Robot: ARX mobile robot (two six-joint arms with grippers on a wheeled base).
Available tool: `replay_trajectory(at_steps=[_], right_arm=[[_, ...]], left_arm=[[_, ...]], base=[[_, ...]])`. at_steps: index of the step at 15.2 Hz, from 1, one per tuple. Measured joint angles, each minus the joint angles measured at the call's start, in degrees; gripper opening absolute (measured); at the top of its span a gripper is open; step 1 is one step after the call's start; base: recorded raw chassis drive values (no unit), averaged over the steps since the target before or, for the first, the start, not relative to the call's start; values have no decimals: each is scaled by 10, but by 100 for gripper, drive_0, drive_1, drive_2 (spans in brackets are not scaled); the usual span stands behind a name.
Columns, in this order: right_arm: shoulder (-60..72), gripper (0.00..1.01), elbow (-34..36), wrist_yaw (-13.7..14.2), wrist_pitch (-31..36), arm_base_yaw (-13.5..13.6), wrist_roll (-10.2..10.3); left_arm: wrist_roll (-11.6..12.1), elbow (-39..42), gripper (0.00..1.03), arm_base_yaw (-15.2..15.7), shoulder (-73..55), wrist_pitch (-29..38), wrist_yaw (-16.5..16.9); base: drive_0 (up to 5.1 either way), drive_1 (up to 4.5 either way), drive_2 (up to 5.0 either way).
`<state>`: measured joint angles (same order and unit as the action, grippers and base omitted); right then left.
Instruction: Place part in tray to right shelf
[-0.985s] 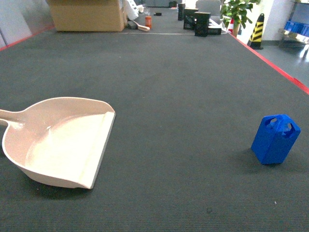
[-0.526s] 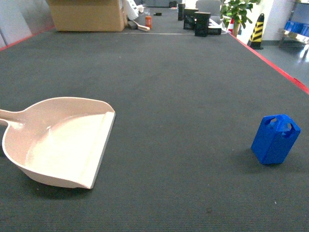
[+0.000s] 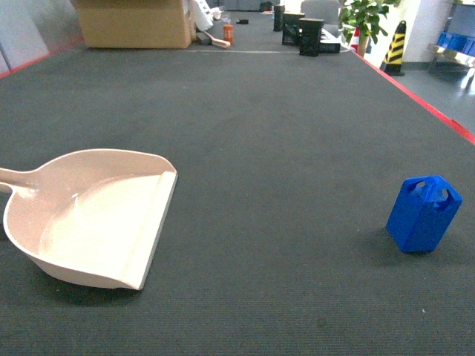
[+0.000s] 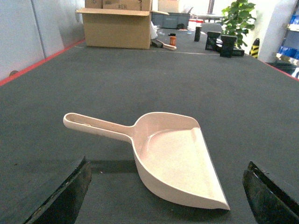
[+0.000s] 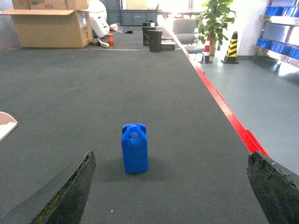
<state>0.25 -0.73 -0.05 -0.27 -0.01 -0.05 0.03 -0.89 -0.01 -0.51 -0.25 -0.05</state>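
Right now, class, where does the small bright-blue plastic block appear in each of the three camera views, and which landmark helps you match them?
Head view: the small bright-blue plastic block stands upright at the right edge, on the dark mat.
Left wrist view: not in it; only the beige plastic dustpan-shaped tray shows.
Right wrist view: lower centre, upright, between the open tool's tips.
Shared landmark: the open cardboard box at the mat's far left, seen in all three.

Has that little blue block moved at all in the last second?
No. In the head view the part stands upright at the same spot on the dark mat, equally far right of the tray.
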Motion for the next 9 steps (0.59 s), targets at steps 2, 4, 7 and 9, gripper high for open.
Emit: replay_trajectory(at_steps=[2, 4, 7, 9], right_arm=[[0, 98, 0, 0, 0, 0, 0], [0, 98, 0, 0, 0, 0, 0], [0, 98, 0, 0, 0, 0, 0], [0, 98, 0, 0, 0, 0, 0]], left_arm=[[0, 0, 98, 0, 0, 0, 0], [0, 0, 98, 0, 0, 0, 0], [0, 0, 98, 0, 0, 0, 0], [0, 0, 98, 0, 0, 0, 0]], base=[[0, 0, 0], [0, 0, 0], [0, 0, 0], [0, 0, 0]])
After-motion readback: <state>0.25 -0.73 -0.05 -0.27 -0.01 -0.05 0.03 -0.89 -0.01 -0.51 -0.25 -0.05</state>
